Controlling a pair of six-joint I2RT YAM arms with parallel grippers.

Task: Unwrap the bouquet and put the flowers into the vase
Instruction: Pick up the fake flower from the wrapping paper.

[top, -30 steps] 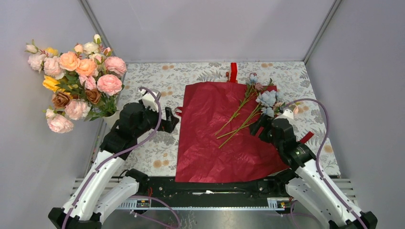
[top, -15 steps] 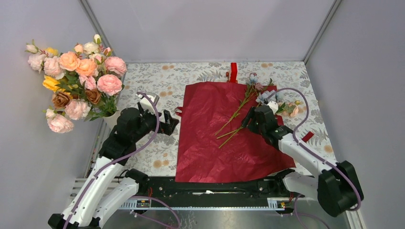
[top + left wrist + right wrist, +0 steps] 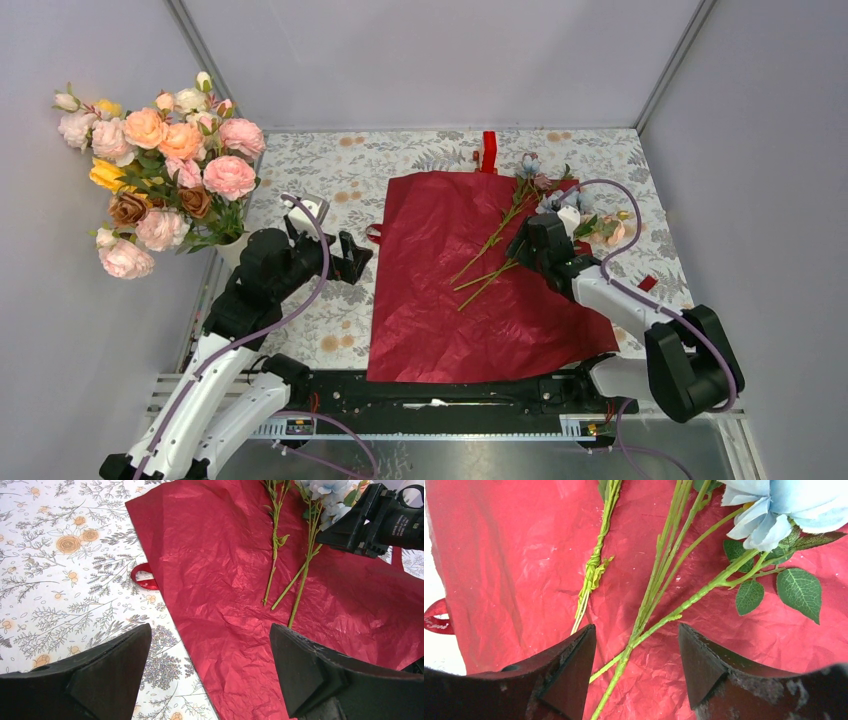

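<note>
Crinkled dark red wrapping paper (image 3: 470,300) laid flat, thin green-stemmed flowers (image 3: 764,515) atop, right gripper (image 3: 635,630) parted astride the stems, left gripper (image 3: 210,628) agape.

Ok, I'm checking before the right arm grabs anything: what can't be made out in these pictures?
Vase: top view, only a white sliver shows under the big rose bunch; its mouth is hidden.
Flowers: top view, the right arm covers part of the heads; the right wrist view's top edge cuts off the blue bloom.
Stems: right wrist view, they pass between the right gripper's fingers, contact unclear; one runs off the bottom edge.
</note>
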